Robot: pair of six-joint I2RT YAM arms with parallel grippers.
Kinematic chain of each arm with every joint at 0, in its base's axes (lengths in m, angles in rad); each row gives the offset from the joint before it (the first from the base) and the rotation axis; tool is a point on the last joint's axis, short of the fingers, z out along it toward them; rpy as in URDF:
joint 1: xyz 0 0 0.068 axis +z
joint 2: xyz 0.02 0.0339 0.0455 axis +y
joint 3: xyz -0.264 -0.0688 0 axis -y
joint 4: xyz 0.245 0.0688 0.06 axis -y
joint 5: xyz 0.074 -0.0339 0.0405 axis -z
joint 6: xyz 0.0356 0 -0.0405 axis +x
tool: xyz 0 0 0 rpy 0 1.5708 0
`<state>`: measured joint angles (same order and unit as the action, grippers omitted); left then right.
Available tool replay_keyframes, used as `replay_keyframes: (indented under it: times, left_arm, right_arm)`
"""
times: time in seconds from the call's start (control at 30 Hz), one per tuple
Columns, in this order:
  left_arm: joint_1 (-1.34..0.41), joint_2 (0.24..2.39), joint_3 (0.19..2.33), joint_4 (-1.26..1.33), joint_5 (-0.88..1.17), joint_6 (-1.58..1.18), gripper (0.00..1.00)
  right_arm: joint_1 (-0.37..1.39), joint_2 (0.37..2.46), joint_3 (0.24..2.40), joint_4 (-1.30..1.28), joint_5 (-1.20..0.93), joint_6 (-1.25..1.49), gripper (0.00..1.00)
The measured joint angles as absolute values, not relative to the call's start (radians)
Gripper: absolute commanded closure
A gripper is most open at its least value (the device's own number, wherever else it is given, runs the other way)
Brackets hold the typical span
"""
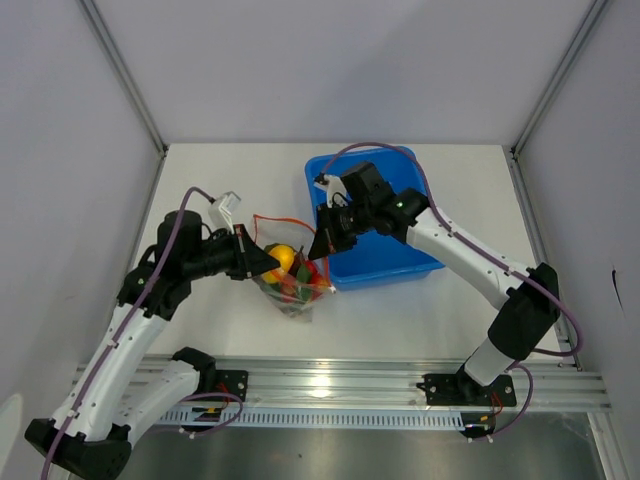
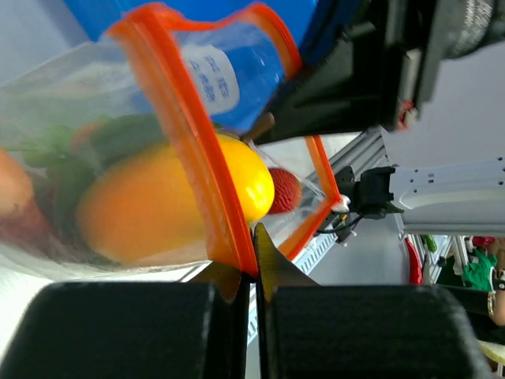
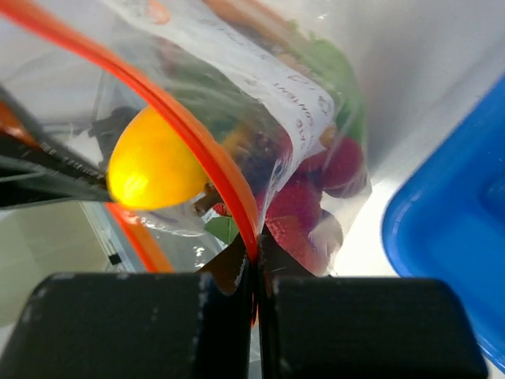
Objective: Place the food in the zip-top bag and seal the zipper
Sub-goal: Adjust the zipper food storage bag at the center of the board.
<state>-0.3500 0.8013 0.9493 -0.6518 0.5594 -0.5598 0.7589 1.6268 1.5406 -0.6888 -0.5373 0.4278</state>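
The left gripper (image 1: 262,258) is pinching the zipper (image 2: 197,158) of the zip-top bag (image 1: 290,285), its two black fingers pressed together on the orange-red strip. The right gripper (image 1: 322,245) is doing the same from the opposite side, its fingers clamped on the strip's other run. Between the two grips the mouth is gaping, with the two sides of the zipper bowing apart. The bag is hanging below and between the two grippers, over the table (image 1: 420,310), with its lower end down near the surface; contact cannot be told. Inside it, the orange-yellow piece (image 1: 283,258) is sitting highest, right by the mouth, with the small red fruits (image 3: 308,201) and the green leafy bunch (image 3: 331,71) lying deeper behind the crinkled plastic. The blue bin (image 1: 385,255) is standing just beside the bag, under the right arm. White walls are enclosing the white table, and an aluminium rail (image 1: 330,385) is running along its near edge, carrying both arm bases.
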Motion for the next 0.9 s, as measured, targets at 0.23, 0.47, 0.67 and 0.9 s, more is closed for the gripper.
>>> replay_keyframes:
  times: [0.23,0.47,0.67,0.9]
  left_arm:
    - [-0.35,0.798,0.914,-0.624,0.521,-0.593,0.99]
    - [-0.35,0.761,0.883,-0.592,0.49,-0.659,0.99]
    - [-0.35,0.697,0.879,-0.6,0.501,-0.709,1.0]
    - [-0.35,0.628,0.859,-0.587,0.494,-0.719,0.99]
  right_arm:
    - [0.832,1.627,1.565,-0.739,-0.505,0.363,1.0]
    - [0.849,1.645,1.628,-0.805,-0.428,0.312,1.0]
    - [0.849,1.676,1.747,-0.871,-0.379,0.287,1.0]
    - [0.846,1.714,1.803,-0.867,-0.384,0.271,1.0]
